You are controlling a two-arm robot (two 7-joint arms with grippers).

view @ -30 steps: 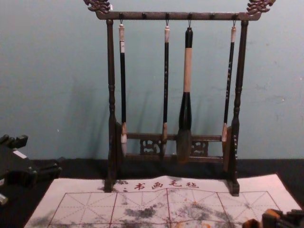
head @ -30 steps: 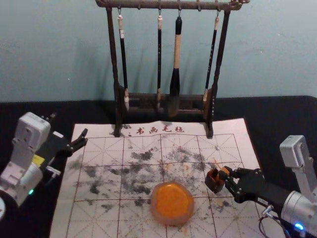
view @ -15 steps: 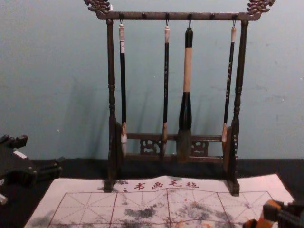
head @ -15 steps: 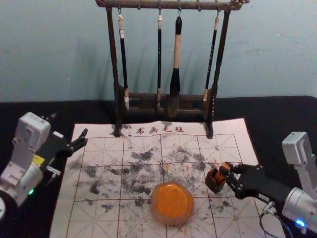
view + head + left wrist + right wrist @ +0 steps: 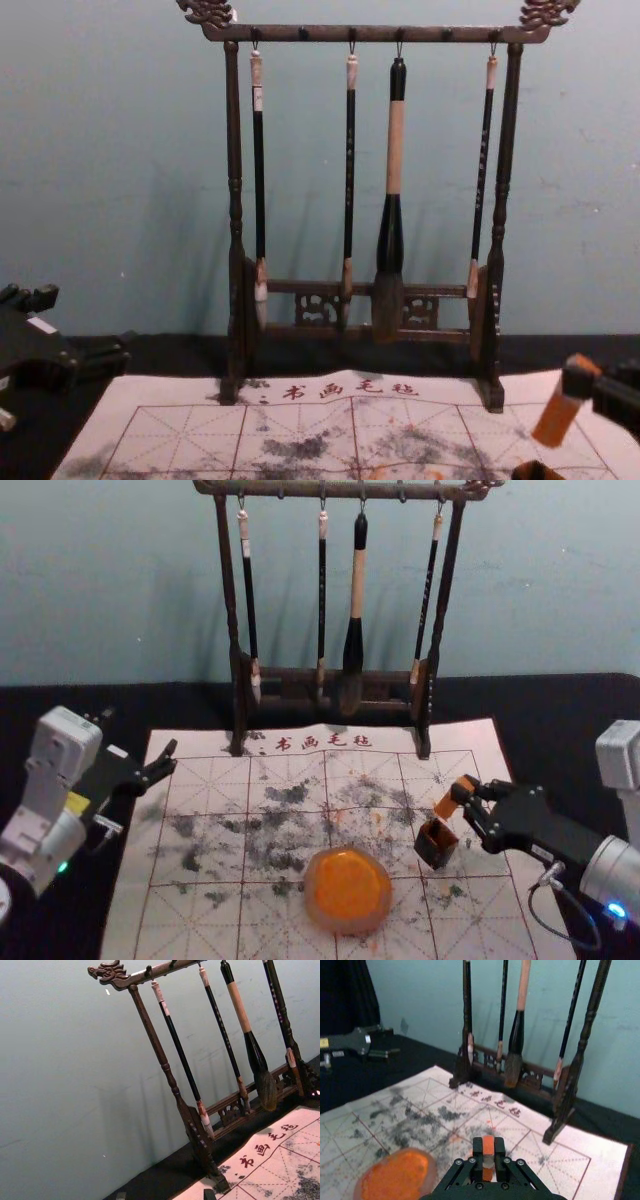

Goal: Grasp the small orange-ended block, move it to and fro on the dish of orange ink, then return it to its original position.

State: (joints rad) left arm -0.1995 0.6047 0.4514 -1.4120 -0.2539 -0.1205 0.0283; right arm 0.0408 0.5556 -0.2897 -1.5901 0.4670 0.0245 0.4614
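- Wall (image 5: 120,580), plain blue-green, behind everything.
- Bench (image 5: 580,715), black cover, runs along foot of wall.
- Calligraphy mat (image 5: 200,920), pale felt, red grid, dark ink smudges plus some orange spots, red characters along far edge, lies on bench.
- Brush rack (image 5: 234,600), dark wood, upright at far side of mat, feet on mat.
- Four brushes hanging from rack: three slim ones (image 5: 250,610) (image 5: 322,600) (image 5: 428,590), one thick brush (image 5: 355,610) with black and tan handle, second from right in head view.
- Left end effector (image 5: 140,732): out past left edge of mat, fingers wide apart, holding nothing.
- Right end effector (image 5: 468,791): over right part of mat, fingers closed in on block, one each side; right wrist view has it pinched between the tips.
- Ink dish (image 5: 348,885): round, orange ink inside, near side of mat, around middle.
- Small open box (image 5: 436,846): dark, square, orange-stained, on mat between ink dish and right end effector.
- Orange-ended block (image 5: 445,806): orange ends, pale band between, tilted, held up off mat, lower end just above small open box, apart from it, well apart from ink dish.
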